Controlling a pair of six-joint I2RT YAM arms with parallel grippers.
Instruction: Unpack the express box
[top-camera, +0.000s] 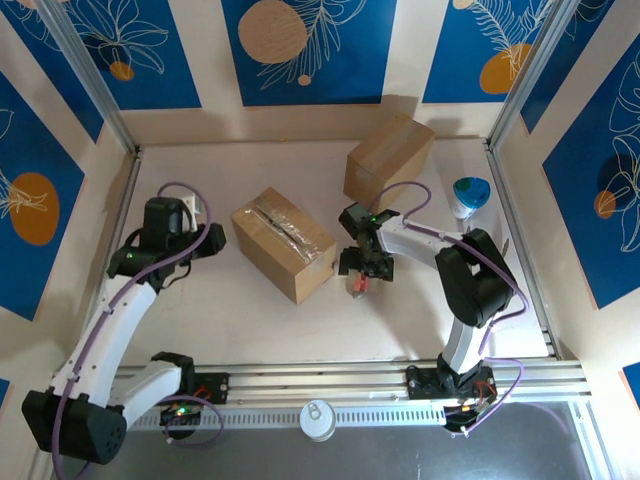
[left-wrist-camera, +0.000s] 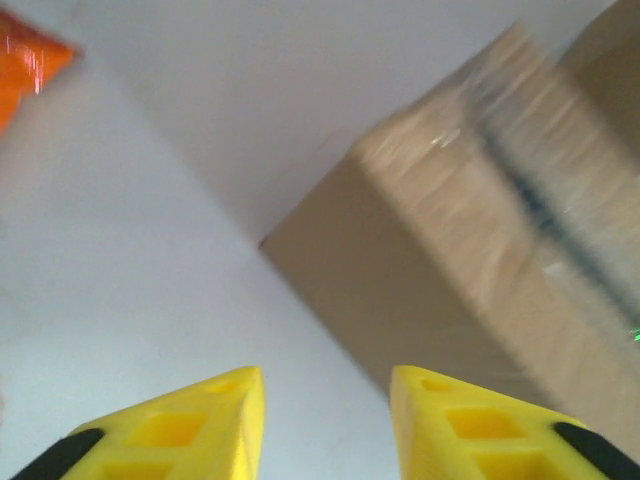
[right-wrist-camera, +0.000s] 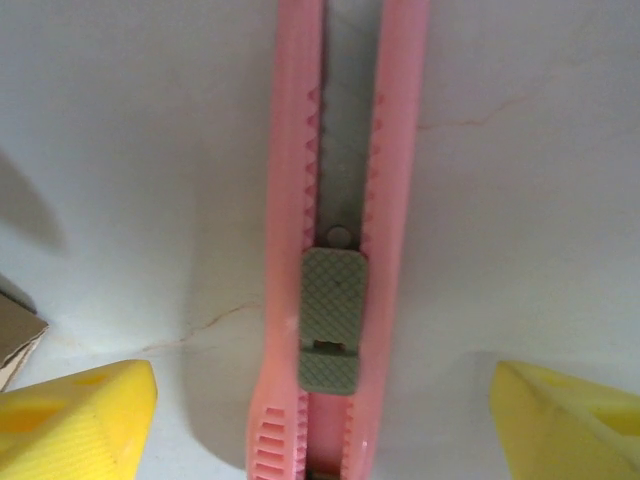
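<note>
White tabletop (top-camera: 250, 325), hairline-cracked; blue leaf-print wall panels (top-camera: 310, 50). Taped box (top-camera: 283, 243) centre. Left gripper (left-wrist-camera: 325, 420) parted, empty; right gripper (right-wrist-camera: 325, 375) spread astride pink cutter (right-wrist-camera: 295, 200).

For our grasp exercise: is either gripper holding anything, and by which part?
Nothing is held. The right gripper straddles the pink utility knife without touching; the left gripper is empty.

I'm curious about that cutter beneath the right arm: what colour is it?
The cutter is pink, with a grey-green slider; the right wrist view shows it best.
</note>
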